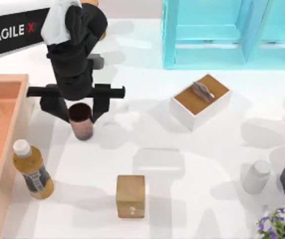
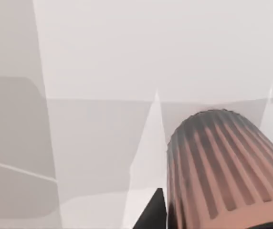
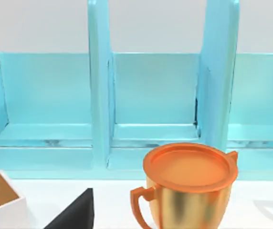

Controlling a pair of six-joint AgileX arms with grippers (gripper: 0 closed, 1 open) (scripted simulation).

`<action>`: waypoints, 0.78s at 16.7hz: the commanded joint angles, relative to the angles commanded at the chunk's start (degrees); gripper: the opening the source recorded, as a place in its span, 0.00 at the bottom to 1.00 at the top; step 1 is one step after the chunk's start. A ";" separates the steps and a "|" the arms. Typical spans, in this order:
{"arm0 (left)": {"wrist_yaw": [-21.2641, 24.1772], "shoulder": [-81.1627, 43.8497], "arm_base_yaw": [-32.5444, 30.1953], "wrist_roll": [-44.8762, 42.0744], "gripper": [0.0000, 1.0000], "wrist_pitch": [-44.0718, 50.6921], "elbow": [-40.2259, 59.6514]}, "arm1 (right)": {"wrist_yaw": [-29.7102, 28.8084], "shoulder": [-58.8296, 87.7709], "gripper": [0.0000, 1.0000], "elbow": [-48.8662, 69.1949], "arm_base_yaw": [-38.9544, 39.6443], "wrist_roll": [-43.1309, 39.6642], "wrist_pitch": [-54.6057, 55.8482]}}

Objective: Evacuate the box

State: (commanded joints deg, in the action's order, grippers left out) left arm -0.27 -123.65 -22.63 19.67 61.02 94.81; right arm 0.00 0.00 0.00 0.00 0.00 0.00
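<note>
Box (image 1: 3, 144): left edge | left gripper (image 1: 80, 121): jaws around ribbed cup (image 1: 81, 121)

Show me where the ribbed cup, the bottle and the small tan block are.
ribbed cup (image 1: 81, 121): top view, on its ribbed side wall.
bottle (image 1: 33, 172): top view, on its label.
small tan block (image 1: 130, 195): top view, on its top face.

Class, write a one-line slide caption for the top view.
Left tool grips a ribbed cup on the table beside the box, a bottle standing nearby.

"AGILE X" on the left arm (image 1: 18, 30)
</note>
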 joint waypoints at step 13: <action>0.00 0.00 0.00 0.00 1.00 0.00 0.00 | 0.00 0.00 1.00 0.00 0.00 0.00 0.00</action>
State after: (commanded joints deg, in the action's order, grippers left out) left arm -0.27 -123.65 -22.63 19.67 61.02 94.81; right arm 0.00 0.00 0.00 0.00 0.00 0.00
